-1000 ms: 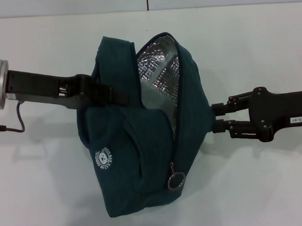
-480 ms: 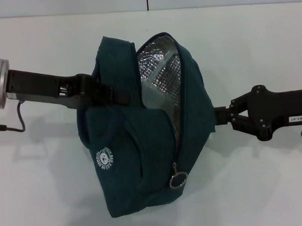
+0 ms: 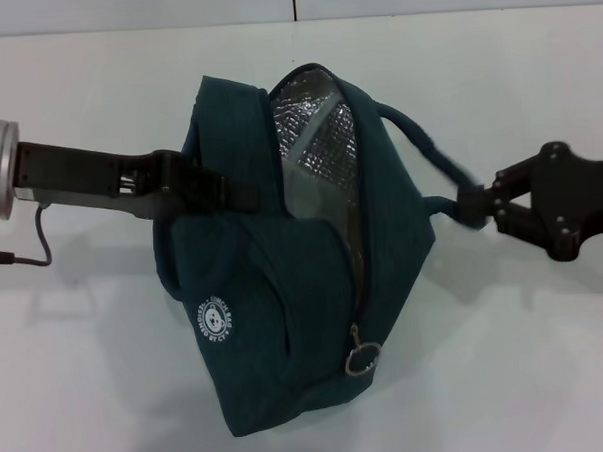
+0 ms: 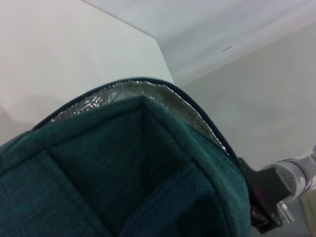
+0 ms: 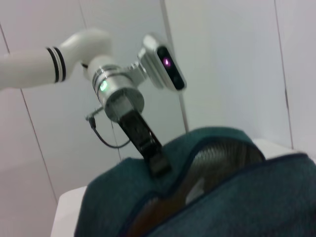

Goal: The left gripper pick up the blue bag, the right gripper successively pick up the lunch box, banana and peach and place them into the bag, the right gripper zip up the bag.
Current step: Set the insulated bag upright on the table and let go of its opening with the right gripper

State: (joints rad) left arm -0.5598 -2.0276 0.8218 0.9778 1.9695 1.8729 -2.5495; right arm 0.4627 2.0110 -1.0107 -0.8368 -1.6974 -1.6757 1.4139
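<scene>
Left hand pinches the blue bag by one side above the desk, while the right hand seemingly pinches its handle strap.

Head view looks down; 2 wrist views close, sharing bag.

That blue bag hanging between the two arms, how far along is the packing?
The bag is up off the table, held on one side by the left pincer. The right pincer grips the bag's strap and pulls it outward. The opening still gapes, silver lining showing, and the zipper ring hangs low, so zipping remains. Whether the food is inside is hidden.
</scene>
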